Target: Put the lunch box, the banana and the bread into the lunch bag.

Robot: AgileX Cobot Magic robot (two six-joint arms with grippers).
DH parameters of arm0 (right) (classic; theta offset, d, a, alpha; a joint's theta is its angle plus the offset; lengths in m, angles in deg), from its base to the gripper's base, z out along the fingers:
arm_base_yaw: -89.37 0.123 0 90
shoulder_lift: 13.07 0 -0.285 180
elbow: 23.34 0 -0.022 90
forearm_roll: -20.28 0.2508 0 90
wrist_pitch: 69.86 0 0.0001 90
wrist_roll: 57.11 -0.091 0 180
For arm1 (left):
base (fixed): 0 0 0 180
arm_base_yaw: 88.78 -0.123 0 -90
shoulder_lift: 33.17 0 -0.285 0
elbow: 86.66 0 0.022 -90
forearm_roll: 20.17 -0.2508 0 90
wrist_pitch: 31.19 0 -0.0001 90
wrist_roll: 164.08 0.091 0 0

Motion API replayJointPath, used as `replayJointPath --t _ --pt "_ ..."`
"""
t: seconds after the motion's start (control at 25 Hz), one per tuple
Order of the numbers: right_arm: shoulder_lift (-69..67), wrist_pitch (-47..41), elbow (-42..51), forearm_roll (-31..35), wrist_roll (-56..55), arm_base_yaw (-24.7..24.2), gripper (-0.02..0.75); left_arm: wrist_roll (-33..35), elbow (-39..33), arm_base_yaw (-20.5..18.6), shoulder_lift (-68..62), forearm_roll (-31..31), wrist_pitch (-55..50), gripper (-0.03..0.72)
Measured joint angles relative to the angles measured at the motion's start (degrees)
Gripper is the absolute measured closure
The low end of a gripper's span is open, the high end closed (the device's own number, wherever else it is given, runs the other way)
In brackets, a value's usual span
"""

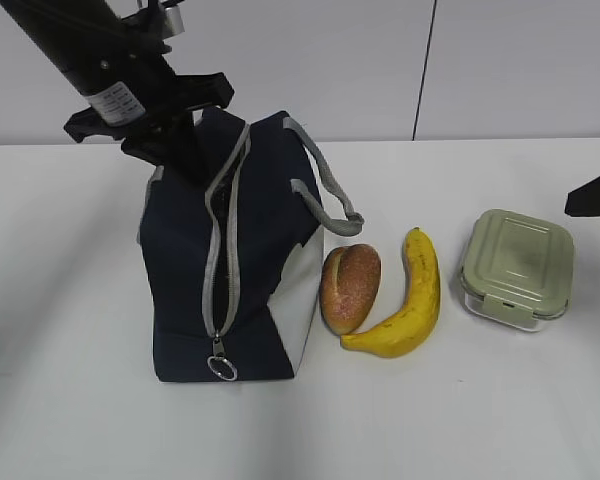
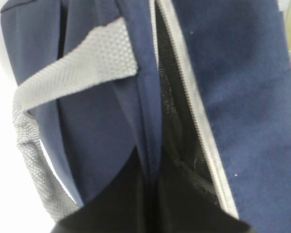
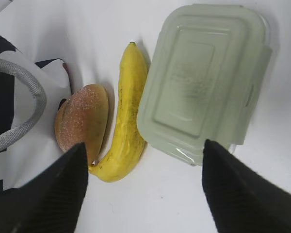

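Observation:
The navy lunch bag (image 1: 180, 270) stands on the white table with its grey zipper (image 1: 218, 270) partly open and the ring pull (image 1: 221, 368) low at the front. My left gripper (image 1: 175, 150) is at the bag's top back. In the left wrist view it (image 2: 150, 179) is shut on the navy fabric edge beside the zipper opening (image 2: 177, 126). The bread (image 1: 350, 287), the banana (image 1: 412, 300) and the green-lidded lunch box (image 1: 518, 268) lie to the right of the bag. My right gripper (image 3: 143, 194) is open and empty above the table, near the lunch box (image 3: 203, 82), banana (image 3: 128, 116) and bread (image 3: 82, 121).
A grey strap handle (image 1: 325, 190) hangs over the bag's right side toward the bread; the other strap (image 2: 77, 68) lies on the left side. The bag's white side panel (image 3: 39, 145) faces the bread. A wall stands behind the table.

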Motion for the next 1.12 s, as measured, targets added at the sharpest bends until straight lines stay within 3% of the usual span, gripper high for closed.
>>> replayJointPath --t 0.16,0.4,0.64,0.84,1.12 --pt "-5.8 -1.5 -0.3 4.2 3.5 -2.6 0.196 0.0 0.0 0.0 0.0 0.0 0.0 0.690" --pt "-14.2 -3.1 -3.6 4.5 4.4 -5.7 0.196 0.0 0.0 0.0 0.0 0.0 0.1 0.690" --pt "-18.2 -3.1 -4.9 2.8 4.8 -5.8 0.196 0.0 0.0 0.0 0.0 0.0 0.1 0.691" --pt "-20.8 -3.1 -5.0 7.1 6.4 -5.8 0.196 0.0 0.0 0.0 0.0 0.0 0.1 0.691" --pt "-25.9 -3.1 -5.8 7.9 7.4 -5.8 0.157 0.0 0.0 0.0 0.0 0.0 0.1 0.691"
